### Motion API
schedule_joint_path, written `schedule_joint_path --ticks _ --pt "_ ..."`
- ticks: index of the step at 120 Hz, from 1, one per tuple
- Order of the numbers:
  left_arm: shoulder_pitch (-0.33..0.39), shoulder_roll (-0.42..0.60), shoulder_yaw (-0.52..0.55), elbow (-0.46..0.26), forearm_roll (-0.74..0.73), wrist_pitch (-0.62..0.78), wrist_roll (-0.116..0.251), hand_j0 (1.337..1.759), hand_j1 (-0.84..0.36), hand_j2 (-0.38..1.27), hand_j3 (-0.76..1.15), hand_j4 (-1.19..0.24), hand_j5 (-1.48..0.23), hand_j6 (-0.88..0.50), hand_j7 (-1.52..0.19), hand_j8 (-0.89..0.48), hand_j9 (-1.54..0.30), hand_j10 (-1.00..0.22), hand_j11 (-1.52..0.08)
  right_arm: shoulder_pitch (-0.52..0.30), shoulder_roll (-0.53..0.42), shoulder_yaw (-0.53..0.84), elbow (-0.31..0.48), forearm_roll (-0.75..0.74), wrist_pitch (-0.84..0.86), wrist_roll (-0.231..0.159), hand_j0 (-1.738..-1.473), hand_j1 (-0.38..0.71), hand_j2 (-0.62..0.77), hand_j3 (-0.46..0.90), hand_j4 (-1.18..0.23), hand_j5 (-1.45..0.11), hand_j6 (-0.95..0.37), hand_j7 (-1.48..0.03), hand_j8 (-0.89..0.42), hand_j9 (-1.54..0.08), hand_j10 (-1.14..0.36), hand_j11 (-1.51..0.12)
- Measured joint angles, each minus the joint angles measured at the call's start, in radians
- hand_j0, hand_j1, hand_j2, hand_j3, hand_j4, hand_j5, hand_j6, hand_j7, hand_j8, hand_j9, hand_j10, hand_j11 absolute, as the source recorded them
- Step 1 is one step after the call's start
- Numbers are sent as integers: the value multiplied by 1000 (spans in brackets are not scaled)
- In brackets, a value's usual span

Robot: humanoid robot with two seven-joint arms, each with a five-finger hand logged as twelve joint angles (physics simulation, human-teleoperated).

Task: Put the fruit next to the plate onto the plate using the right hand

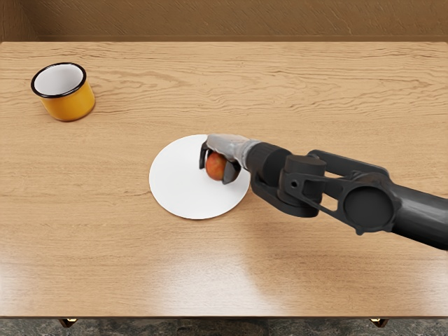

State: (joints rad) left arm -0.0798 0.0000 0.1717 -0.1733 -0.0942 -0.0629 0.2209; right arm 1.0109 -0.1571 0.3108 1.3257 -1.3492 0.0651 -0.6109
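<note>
A white round plate [183, 183] lies flat near the middle of the wooden table. My right hand [220, 162] reaches in from the right edge and hovers over the plate's right part. Its fingers curl around a small orange-red fruit [215, 165], which sits inside the grasp above the plate surface. Whether the fruit touches the plate I cannot tell. The left arm does not show.
A yellow mug [63, 92] with a white inside stands at the back left of the table [140, 266]. The dark forearm [350, 199] of the right arm lies over the table's right side. The table's front edge runs along the bottom.
</note>
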Motion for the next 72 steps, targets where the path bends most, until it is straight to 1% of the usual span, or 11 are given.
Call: schedule_joint_path --ticks 9,11,24,35,55,72 --pt "0 0 0 0 0 0 0 1658 349 0 0 0 0 0 0 0 0 0 0 0 1 0 0 2 0 0 -1653 204 -42 0 -529 -720 -448 -714 -400 -726 -620 -747" --pt "0 0 0 0 0 0 0 1658 349 0 0 0 0 0 0 0 0 0 0 0 1 0 0 3 0 0 -1654 197 -26 0 -519 -705 -448 -699 -400 -710 -622 -730" --pt "0 0 0 0 0 0 0 1658 349 0 0 0 0 0 0 0 0 0 0 0 2 0 1 4 0 0 -1656 147 -45 0 -446 -606 -423 -599 -376 -610 -572 -620" --pt "0 0 0 0 0 0 0 1658 349 0 0 0 0 0 0 0 0 0 0 0 2 2 1 4 -2 0 -1657 68 -45 0 -369 -497 -358 -492 -324 -499 -454 -505" --pt "0 0 0 0 0 0 0 1658 349 0 0 0 0 0 0 0 0 0 0 -1 2 6 1 5 -5 0 -1657 -129 -25 0 -194 -259 -190 -257 -175 -260 -232 -263" --pt "0 0 0 0 0 0 0 1658 349 0 0 0 0 0 0 0 0 0 0 -8 2 10 1 5 -6 0 -1658 -239 -12 0 -98 -130 -96 -128 -88 -130 -116 -131"
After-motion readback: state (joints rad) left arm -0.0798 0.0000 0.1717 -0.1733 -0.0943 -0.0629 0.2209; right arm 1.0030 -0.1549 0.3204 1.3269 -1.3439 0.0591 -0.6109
